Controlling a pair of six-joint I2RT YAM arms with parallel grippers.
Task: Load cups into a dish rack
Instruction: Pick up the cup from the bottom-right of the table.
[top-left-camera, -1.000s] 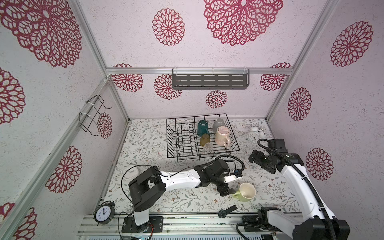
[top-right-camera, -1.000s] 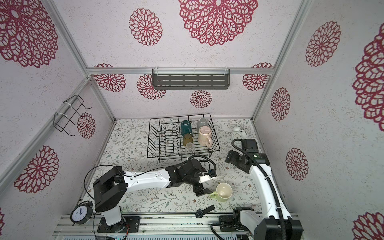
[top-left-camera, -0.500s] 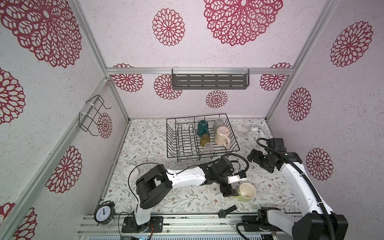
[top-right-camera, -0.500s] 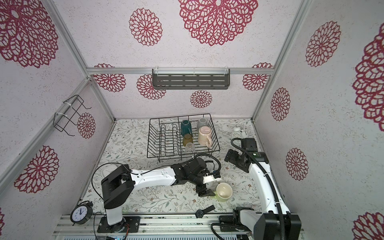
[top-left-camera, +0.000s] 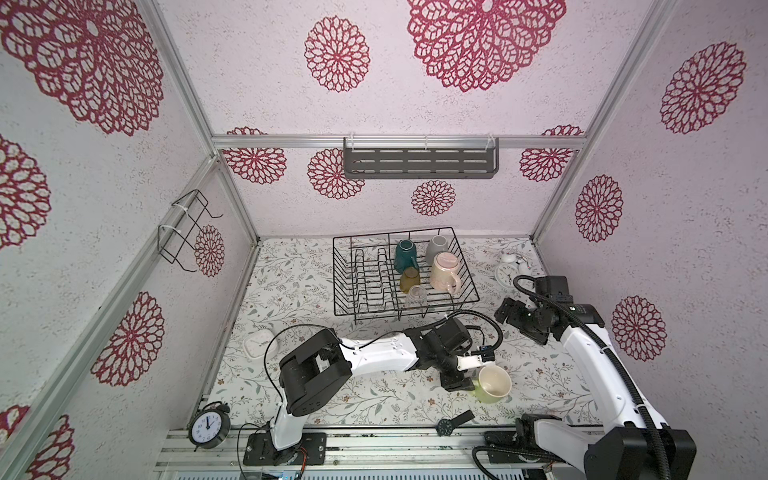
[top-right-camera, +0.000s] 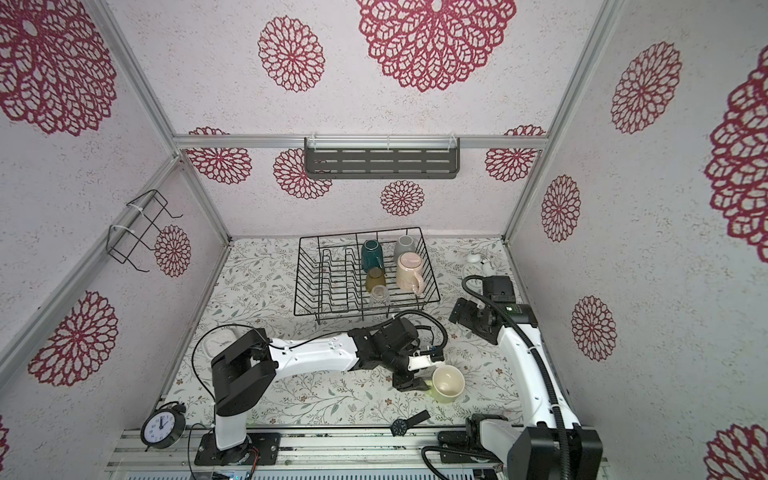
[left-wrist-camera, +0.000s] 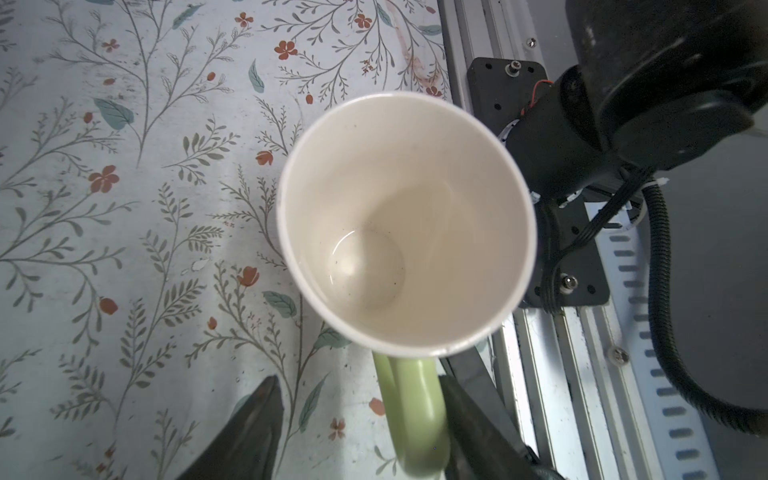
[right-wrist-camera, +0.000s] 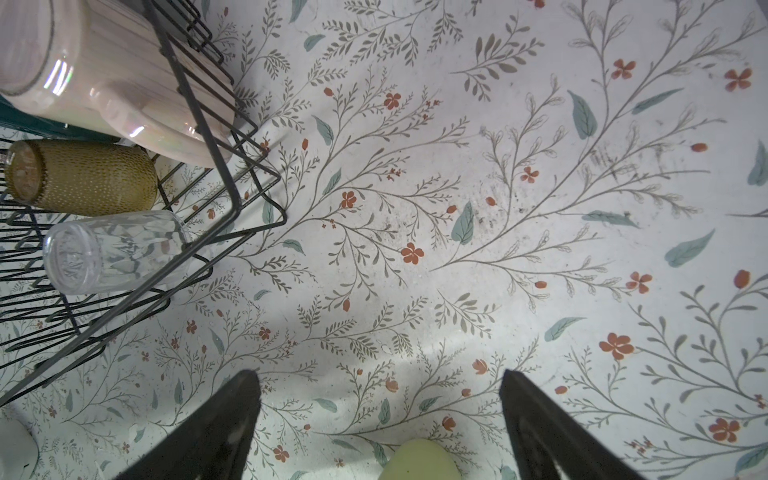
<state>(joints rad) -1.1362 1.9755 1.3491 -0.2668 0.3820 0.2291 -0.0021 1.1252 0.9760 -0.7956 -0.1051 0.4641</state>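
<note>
Green mug (top-left-camera: 492, 384) is sitting on the table (top-left-camera: 291, 291), near right. Left hand (left-wrist-camera: 359, 384) is straddling its handle (left-wrist-camera: 415, 415), fingers (left-wrist-camera: 249, 428) apart, not pinching it yet. Further back, right hand (right-wrist-camera: 379, 376) is hovering spread wide. At the far side, the rack (top-left-camera: 365, 282) is holding the other five cups (top-left-camera: 444, 270).

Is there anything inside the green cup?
Empty. The left wrist view looks straight down into the light green mug and shows only its bare cream bottom, with no liquid.
</note>
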